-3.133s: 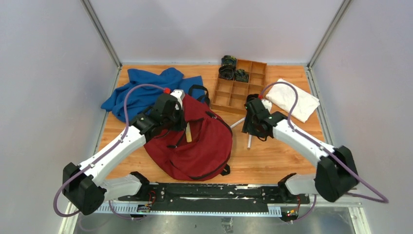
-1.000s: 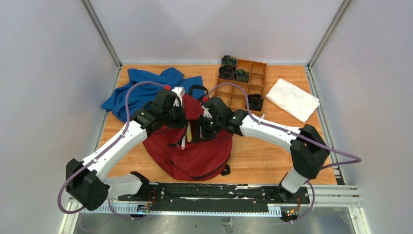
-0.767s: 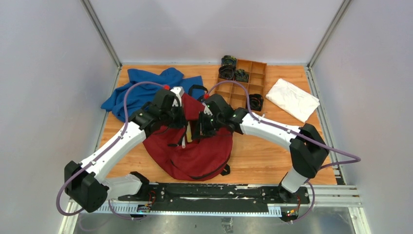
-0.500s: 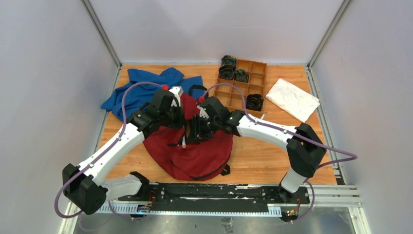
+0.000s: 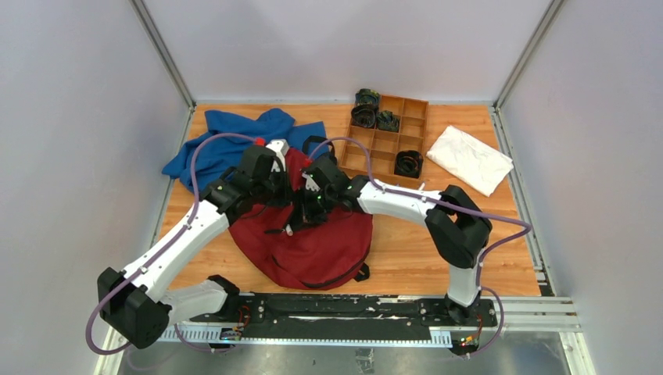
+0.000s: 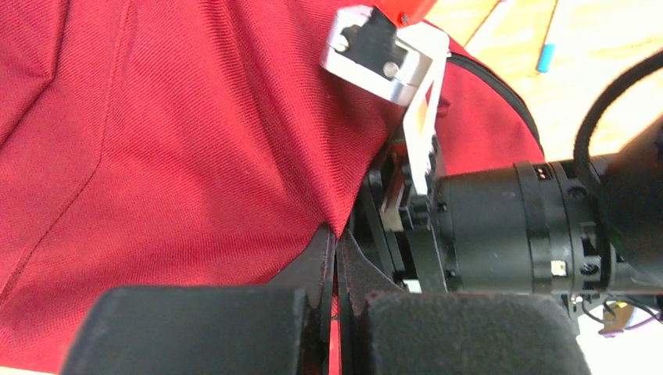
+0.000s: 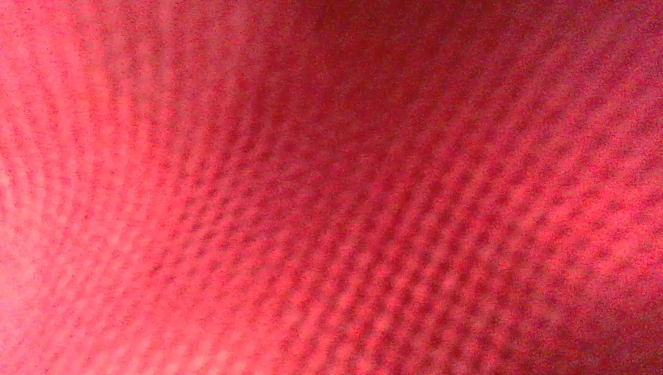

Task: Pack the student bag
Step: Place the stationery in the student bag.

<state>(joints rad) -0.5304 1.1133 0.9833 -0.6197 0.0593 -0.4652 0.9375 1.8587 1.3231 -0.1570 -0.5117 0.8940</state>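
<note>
The dark red student bag (image 5: pixel 320 250) lies on the wooden table in front of the arms. My left gripper (image 5: pixel 279 186) is shut on a fold of the bag's red fabric by its opening and holds it up; the pinched fabric shows between the closed fingers in the left wrist view (image 6: pixel 338 244). My right gripper (image 5: pixel 302 211) is pushed into the bag's opening beside the left one, its fingers hidden. A thin white tip (image 5: pixel 288 230) pokes out below it. The right wrist view shows only blurred red fabric (image 7: pixel 331 187). The right arm's black wrist (image 6: pixel 508 234) sits close to my left fingers.
A blue cloth (image 5: pixel 227 144) lies at the back left, touching the bag. A wooden divided tray (image 5: pixel 387 141) with black items stands at the back centre. A white folded cloth (image 5: pixel 469 160) lies at the back right. A blue-tipped pen (image 6: pixel 545 56) lies on the table beyond the bag.
My right arm has left the table's right side and moved left, pushing its gripper deeper into the bag's opening. My left gripper has kept holding the fabric in about the same place.
</note>
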